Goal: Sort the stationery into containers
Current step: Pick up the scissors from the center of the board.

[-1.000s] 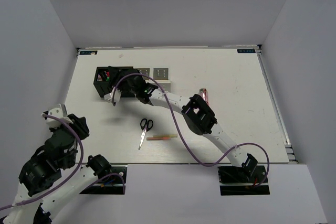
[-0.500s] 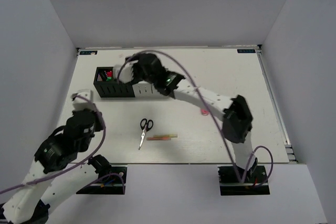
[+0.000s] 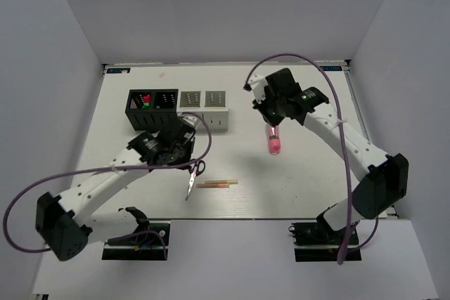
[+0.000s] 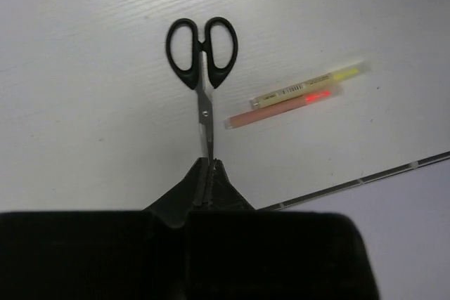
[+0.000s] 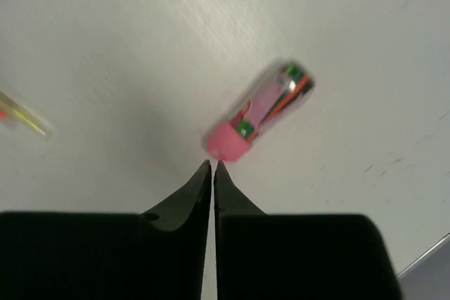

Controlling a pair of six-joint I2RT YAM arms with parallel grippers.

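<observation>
White surface (image 3: 295, 173). Left end effector (image 4: 204, 164) pressed together above scissors (image 4: 202, 68); right end effector (image 5: 212, 166) pressed together near pink tube (image 5: 261, 109). Risk: descent without spreading sets tube rolling.

The scissors (image 4: 203, 82) have glossy black plastic handles and shiny metal blades. The tube (image 5: 261, 108) is clear pink plastic, the table (image 4: 77, 124) matt.

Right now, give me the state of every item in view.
scissors, closed, lying flat.
pink tube, on its side, not gripped.
two sticks, lying side by side.
left gripper, shut.
right gripper, shut, holding nothing.
leftmost black cube, upright, holds pink and green-capped items.
</observation>
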